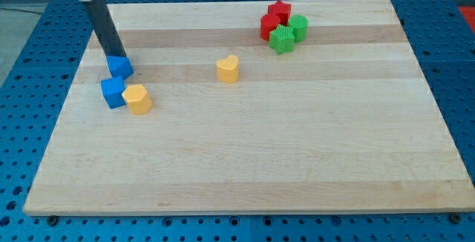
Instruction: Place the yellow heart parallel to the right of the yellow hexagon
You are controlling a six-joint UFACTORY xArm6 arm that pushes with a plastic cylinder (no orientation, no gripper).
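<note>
My tip (116, 53) sits at the view's upper left of the wooden tabletop (297, 153), touching or just above the top edge of a blue block (120, 67) whose exact shape is hard to make out. Just below that block lies a blue cube (113, 92), and the yellow hexagon (137, 99) is pressed against the cube's right side. The yellow heart (228, 69) lies well apart to the view's right of the hexagon and somewhat higher in the view, so the two are not level with each other. Near the view's top, right of centre, four blocks huddle together: a red star-like block (279, 10), a red block (269, 27), a green block (298, 27) and a green star-like block (282, 39). The arm carries no claw, only the dark rod (102, 24), so there is no open or closed state to tell.
</note>
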